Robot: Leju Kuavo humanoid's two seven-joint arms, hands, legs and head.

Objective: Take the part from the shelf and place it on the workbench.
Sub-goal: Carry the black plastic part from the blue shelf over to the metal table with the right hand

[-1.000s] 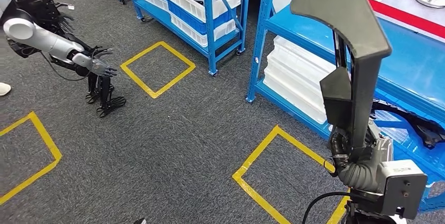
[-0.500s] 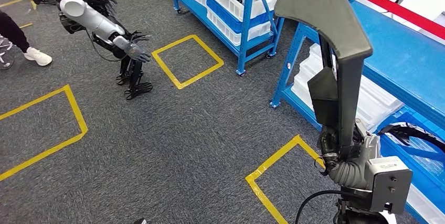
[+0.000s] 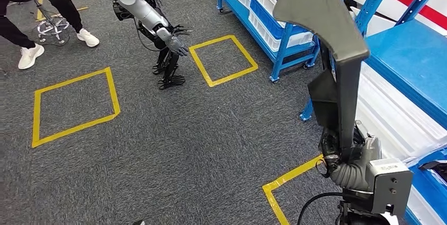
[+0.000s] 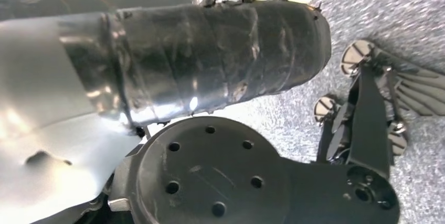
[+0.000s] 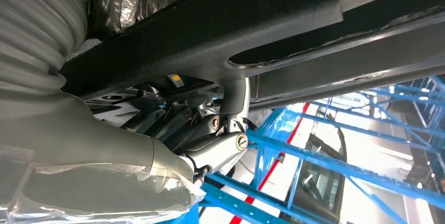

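Observation:
The part is a long black piece with a broad angled top. It stands upright at the right of the head view, and my right hand grips its lower end. In the right wrist view the black part runs across above my right hand, whose silver-grey fingers curl against it. A silver, plastic-wrapped piece of my left hand shows in the left wrist view, with its fingers hidden. A blue rack with a flat blue top stands at the right.
Another humanoid robot stands at the back on the grey carpet, one arm held out. A person sits on a stool at the far left. Blue shelves with white bins line the back. Yellow taped squares mark the floor.
The whole picture has shifted, so my camera has turned: the other robot and shelves now sit further right, and a seated person has come into view. My right hand still holds the part upright.

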